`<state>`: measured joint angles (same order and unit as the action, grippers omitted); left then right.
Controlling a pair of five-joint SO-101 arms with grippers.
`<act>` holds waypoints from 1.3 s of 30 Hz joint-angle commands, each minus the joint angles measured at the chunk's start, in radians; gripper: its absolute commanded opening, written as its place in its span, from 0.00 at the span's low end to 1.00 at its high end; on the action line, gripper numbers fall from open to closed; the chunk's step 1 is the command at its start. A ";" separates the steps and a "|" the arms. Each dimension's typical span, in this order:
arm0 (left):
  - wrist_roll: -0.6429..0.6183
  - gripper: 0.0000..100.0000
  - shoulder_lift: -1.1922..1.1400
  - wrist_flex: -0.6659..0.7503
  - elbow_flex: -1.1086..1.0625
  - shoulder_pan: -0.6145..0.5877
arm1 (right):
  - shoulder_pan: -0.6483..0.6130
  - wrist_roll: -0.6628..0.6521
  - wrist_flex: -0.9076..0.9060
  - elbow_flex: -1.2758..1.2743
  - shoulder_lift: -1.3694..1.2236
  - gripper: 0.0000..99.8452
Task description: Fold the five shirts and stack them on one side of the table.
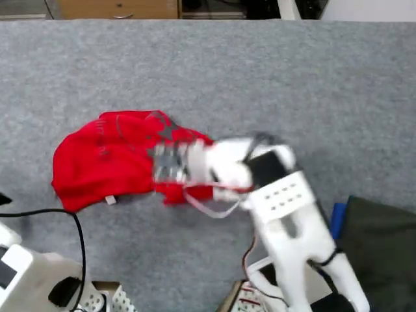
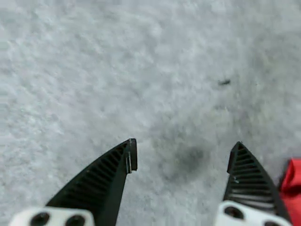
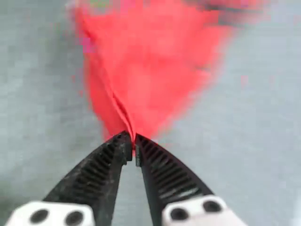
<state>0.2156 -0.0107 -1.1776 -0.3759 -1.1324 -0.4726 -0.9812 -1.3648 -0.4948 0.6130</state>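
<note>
A red shirt [image 1: 107, 156] lies crumpled on the grey table, left of centre in the high view. My right gripper [image 3: 131, 140] is shut on an edge of the red shirt [image 3: 150, 70], which stretches away from the fingertips. In the high view the white right arm [image 1: 286, 208] comes in from the lower right, its gripper [image 1: 217, 182] over the shirt's right side. My left gripper [image 2: 181, 155] hangs open over bare grey felt, nothing between its fingers, with a corner of red cloth [image 2: 292, 181] beside one finger.
A dark green garment [image 1: 383, 247] lies at the table's right edge, with something blue [image 1: 337, 218] next to it. A black cable [image 1: 71, 224] and white arm bases [image 1: 26, 273] sit at the lower left. The far half of the grey table [image 1: 260, 65] is bare.
</note>
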 commanded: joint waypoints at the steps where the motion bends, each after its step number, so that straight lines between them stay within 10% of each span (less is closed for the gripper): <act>1: 0.008 0.31 0.008 -0.075 0.075 0.081 | 0.097 0.044 0.057 0.289 -0.041 0.00; 17: 0.327 0.31 0.008 -0.344 0.155 0.505 | 0.226 0.209 0.488 0.661 -0.780 0.00; 28: 0.832 0.31 0.272 -0.443 -0.071 0.677 | 0.274 0.310 0.552 0.751 -1.095 0.00; 39: 0.741 0.27 0.636 0.037 -0.647 0.901 | 0.329 0.365 0.643 0.753 -1.164 0.00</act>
<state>0.9920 0.5340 -1.2774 -0.9175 -0.2654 -0.1565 -0.6329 -0.7557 0.2018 -0.5485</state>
